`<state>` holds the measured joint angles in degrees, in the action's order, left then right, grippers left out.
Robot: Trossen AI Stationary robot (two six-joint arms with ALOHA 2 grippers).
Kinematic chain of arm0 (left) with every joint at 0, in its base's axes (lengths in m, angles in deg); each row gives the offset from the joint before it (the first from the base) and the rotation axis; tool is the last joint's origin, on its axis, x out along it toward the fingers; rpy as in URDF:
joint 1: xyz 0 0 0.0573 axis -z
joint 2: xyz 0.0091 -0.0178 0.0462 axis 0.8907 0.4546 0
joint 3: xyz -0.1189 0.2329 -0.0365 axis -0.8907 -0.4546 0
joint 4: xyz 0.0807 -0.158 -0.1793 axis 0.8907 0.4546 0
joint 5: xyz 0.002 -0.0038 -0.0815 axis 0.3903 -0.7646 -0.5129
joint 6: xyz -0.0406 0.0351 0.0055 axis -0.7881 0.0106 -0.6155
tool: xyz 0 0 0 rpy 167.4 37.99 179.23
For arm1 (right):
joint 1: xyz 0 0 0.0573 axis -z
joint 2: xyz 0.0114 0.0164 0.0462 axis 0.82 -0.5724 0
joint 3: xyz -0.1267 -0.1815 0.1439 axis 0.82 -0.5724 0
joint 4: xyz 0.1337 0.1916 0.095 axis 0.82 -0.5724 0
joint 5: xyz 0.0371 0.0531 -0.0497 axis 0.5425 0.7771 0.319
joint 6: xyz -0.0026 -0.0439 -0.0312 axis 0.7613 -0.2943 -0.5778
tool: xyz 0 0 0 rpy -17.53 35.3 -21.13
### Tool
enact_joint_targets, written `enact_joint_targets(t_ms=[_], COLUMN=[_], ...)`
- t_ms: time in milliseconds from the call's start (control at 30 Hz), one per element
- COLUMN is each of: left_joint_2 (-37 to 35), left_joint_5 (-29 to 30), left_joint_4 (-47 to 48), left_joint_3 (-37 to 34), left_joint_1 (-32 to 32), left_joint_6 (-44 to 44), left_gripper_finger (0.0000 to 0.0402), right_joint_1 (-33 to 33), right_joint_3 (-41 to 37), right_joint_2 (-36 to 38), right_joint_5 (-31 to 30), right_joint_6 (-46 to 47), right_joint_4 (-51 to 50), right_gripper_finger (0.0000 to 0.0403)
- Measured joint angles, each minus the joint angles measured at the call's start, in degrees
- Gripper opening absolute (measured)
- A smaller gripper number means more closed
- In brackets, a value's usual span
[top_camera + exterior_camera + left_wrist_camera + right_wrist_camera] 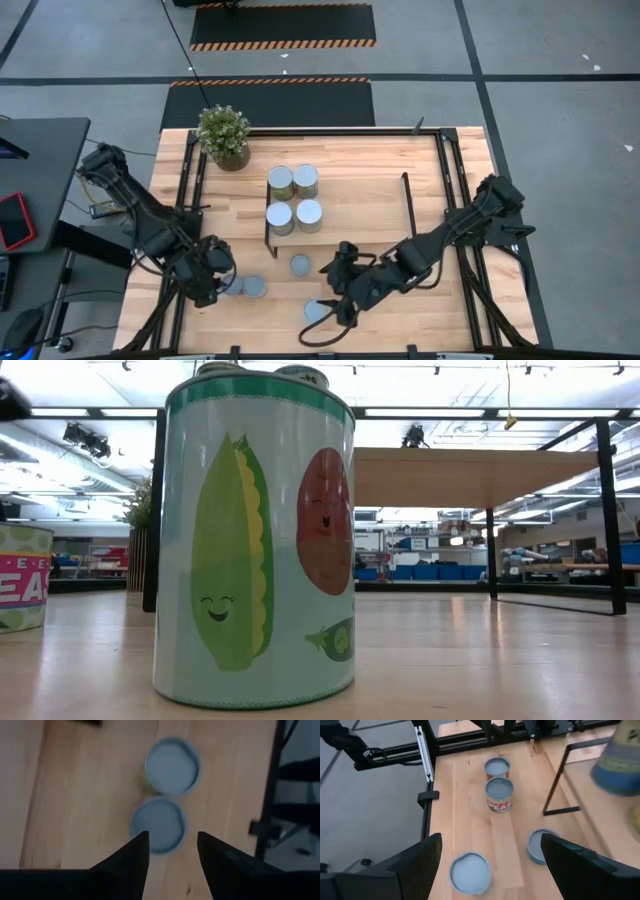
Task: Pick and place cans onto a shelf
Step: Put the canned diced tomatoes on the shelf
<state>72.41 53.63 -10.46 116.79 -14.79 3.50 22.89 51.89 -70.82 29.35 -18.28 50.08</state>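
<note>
The cans are rigid, smooth-walled metal cylinders, likely slippery and moderately heavy; best taken across the side wall, below the rim. Left gripper (172,851) is partly open and empty, with two cans (159,824) just ahead of its fingertips. Right gripper (490,865) stands open above a loose can (470,872); four cans (293,198) sit on the shelf (350,205) beyond.

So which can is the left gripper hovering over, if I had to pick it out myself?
Start at the potted plant at the table's far left corner and come straight down to the near edge. Two cans stand side by side there; it is the outer can, half hidden under the left gripper, unlike its uncovered neighbour.
</note>
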Motion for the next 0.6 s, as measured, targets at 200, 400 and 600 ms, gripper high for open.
enact_joint_targets(t_ms=[200,400,600], left_joint_2=[0.0,1.9,8.39], left_joint_5=[-1.78,-3.46,-0.08], left_joint_4=[-0.15,-1.49,-4.9], left_joint_3=[-3.29,-5.91,-7.15], left_joint_1=[3.58,6.84,9.97], left_joint_6=[-0.87,2.03,3.01], left_gripper_finger=[0.0234,0.033,0.0357], right_joint_1=[0.05,0.53,1.23], right_joint_3=[4.85,7.34,7.41], right_joint_2=[-5.36,-7.72,-7.68], right_joint_5=[0.49,0.67,0.65], right_joint_6=[3.19,6.55,9.27], right_joint_4=[-0.07,-0.75,-1.36], right_gripper_finger=[0.0347,0.0347,0.0347])
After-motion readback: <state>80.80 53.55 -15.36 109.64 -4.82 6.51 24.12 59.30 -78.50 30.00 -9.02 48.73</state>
